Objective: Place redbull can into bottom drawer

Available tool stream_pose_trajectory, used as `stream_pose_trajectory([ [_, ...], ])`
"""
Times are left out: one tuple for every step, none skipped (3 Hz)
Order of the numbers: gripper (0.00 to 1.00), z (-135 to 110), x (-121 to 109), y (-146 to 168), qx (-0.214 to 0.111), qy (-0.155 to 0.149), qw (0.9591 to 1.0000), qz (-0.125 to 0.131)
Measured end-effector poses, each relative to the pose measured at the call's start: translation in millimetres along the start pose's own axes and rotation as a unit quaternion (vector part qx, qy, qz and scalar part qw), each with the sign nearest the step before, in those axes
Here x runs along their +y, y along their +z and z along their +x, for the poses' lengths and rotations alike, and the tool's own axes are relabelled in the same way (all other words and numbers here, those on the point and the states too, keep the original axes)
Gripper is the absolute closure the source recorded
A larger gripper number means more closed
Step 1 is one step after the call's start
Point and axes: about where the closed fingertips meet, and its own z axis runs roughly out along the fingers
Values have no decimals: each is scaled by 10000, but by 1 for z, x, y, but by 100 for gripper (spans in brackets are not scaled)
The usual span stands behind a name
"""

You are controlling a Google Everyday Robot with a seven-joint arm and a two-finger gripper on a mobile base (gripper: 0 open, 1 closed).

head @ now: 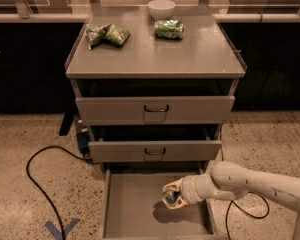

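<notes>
- Here's the pincer (172, 198), low over the right part of the open bottom drawer (132, 204), clenched around the redbull can (169, 199).
- The can sits between the pale fingers, a bit of blue and a shiny end peeking out toward the camera.
- It's inside the drawer's outline but looks to be off the floor (there's a dark shadow on the grey tray just below and to the right of it).
- The white arm (240, 179) reaches in from the right, crossing the drawer's right wall.
- The bottom drawer is pulled well out, with its flat floor bare on the left side.
- Above it, the middle drawer (155, 150) and the top drawer (155, 109) each show a dark handle and stick out a little from the frame.
- Up on the counter (190, 54): one green snack bag (106, 34) at the left, a green can (168, 28) near the back, and a white bowl (161, 7) just behind it.
- On the speckled floor at the left, a black cable (37, 176) loops around, and a blue tape mark (61, 228) sits near the bottom edge.
</notes>
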Motion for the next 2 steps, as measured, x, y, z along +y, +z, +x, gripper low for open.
stream_pose_trajectory([
  [100,46,22,39,199,92,9997,-122],
  [100,85,44,77,399,226,9984,-320],
])
